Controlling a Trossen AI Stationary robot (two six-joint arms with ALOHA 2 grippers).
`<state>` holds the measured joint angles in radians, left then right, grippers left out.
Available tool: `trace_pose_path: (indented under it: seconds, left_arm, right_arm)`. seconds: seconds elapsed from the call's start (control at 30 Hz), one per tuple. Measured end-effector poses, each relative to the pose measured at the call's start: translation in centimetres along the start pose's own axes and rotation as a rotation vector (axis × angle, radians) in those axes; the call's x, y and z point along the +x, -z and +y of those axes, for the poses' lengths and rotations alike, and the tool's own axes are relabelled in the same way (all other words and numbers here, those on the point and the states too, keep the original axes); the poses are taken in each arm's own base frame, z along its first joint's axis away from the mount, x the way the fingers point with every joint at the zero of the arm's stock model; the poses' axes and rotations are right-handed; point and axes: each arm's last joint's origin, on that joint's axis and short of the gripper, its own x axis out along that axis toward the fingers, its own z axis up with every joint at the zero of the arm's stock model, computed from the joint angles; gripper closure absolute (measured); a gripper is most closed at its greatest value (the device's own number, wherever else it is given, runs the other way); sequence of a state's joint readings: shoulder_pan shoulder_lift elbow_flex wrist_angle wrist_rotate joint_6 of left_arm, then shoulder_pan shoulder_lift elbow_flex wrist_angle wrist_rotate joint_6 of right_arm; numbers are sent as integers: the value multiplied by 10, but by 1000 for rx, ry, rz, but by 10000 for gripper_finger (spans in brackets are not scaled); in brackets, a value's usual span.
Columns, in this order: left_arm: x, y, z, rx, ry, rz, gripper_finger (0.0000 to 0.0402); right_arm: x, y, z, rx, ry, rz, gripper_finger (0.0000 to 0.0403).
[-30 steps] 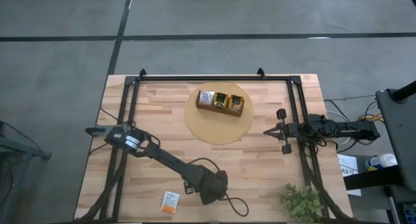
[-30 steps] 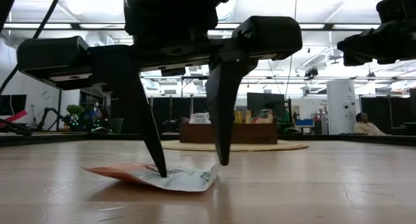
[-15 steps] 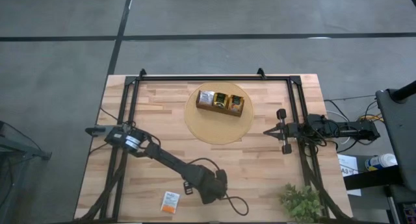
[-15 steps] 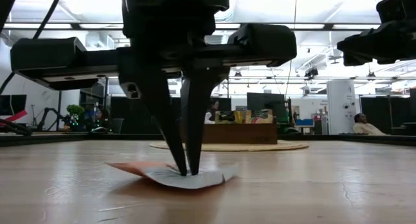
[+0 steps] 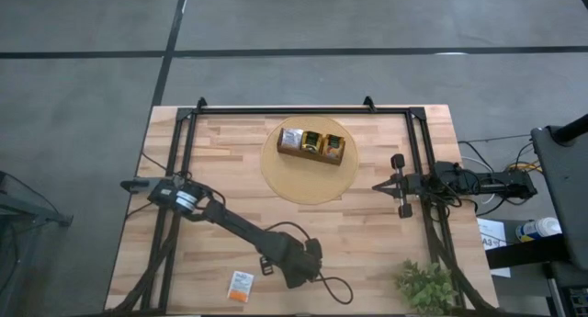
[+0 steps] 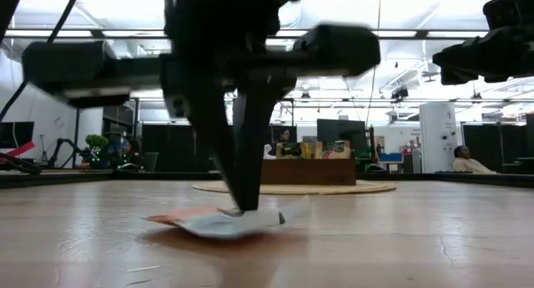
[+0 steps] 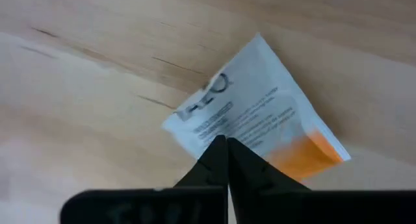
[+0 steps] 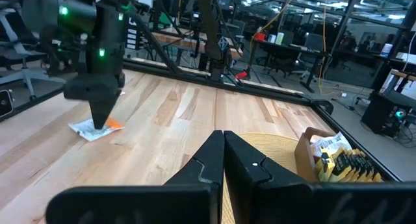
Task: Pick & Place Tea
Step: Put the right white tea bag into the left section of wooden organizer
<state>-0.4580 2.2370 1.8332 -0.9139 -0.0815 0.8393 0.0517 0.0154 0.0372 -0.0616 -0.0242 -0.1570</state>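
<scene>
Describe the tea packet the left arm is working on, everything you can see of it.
The tea packet is a flat rectangular paper sachet, white with dark print and an orange band at one end. It lies on the wooden table near the front edge, apart from the tray. The left end effector is shut on its edge, fingertips together. In the low view one side of the packet curls up off the table while the rest looks to stay on the wood.

Bare table (image 5: 377,239) between tray (image 5: 311,144) and plant (image 5: 425,285).
</scene>
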Motion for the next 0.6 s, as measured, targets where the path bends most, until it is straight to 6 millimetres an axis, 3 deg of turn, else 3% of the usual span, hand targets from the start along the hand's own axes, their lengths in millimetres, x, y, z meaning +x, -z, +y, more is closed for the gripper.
trace_pose_path:
  seconds: [0.27,0.47,0.6]
  left_arm:
    - [-34,-4,6,18,-69,-65,330]
    - [-41,-14,4,52,-92,-102,264]
    - [-42,-22,-3,218,-100,-111,249]
  right_arm:
    - [0,0,0,0,0,0,394]
    - [0,0,0,0,0,0,394]
    - [0,0,0,0,0,0,394]
